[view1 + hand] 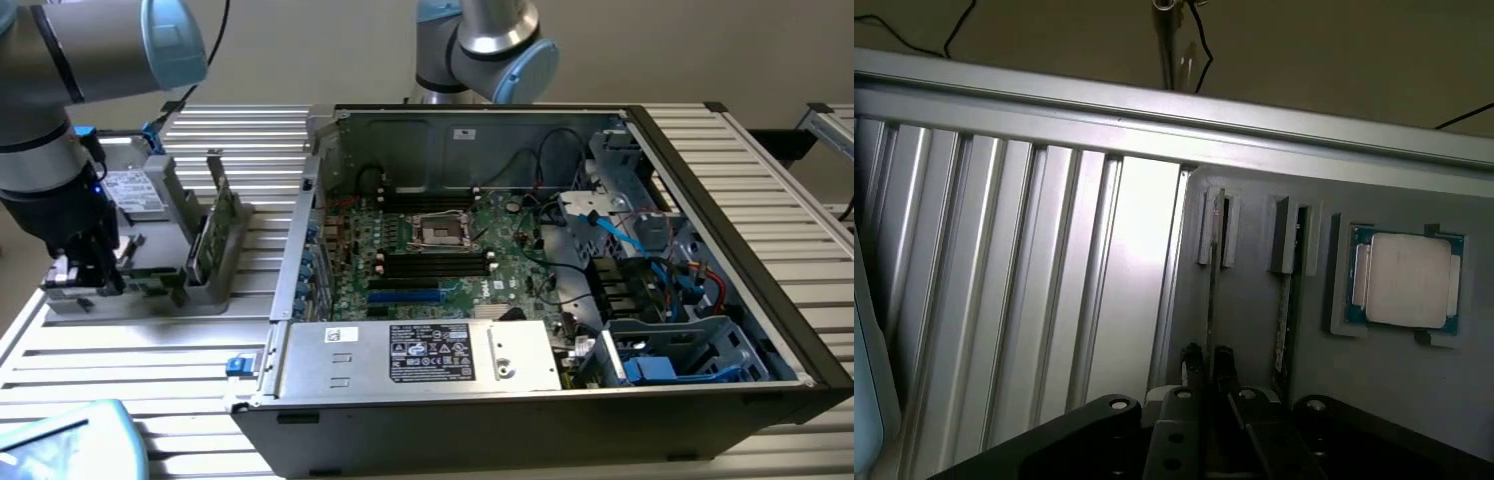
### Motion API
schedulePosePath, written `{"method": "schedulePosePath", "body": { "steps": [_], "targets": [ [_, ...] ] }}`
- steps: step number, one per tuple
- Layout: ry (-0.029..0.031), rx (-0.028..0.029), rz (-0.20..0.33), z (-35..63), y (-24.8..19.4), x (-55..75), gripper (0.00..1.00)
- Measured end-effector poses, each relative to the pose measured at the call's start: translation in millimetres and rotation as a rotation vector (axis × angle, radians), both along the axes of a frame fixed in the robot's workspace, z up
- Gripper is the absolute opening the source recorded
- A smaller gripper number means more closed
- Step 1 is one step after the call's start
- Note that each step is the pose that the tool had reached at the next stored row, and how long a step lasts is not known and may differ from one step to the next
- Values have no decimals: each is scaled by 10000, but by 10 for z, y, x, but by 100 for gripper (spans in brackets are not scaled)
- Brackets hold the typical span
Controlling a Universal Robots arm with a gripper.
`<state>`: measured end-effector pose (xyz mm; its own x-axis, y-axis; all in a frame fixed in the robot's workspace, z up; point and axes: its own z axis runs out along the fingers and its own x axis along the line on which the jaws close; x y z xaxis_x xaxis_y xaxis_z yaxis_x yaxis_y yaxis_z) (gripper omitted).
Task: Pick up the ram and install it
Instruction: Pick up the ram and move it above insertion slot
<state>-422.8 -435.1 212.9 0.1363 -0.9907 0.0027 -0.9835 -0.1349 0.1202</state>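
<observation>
Wrist view: the gripper (1209, 356) is seen closed to a narrow gap on the thin edge of the ram (1211, 285), which is stood upright in a slot of the grey holder (1249, 320), near the processor (1406, 280).

Robotics lab or test cell. Bench is a ribbed silver aluminium-profile worktable (134, 370). Two grey jointed robot arms with light-blue joint caps, one at the exterior view's left (80, 60), one behind the case (487, 45). Open black desktop computer case (534, 440) lying on the bench, green motherboard (441, 255) exposed. Grey slotted parts rack (200, 285) beside it. Square silver processor chip (1406, 280) sits in a fixture pocket.
</observation>
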Motion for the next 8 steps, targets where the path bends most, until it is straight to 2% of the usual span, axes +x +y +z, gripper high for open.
{"method": "schedulePosePath", "body": {
  "steps": [8],
  "targets": [
    [30,0,0,61,0,13,14]
  ]
}}
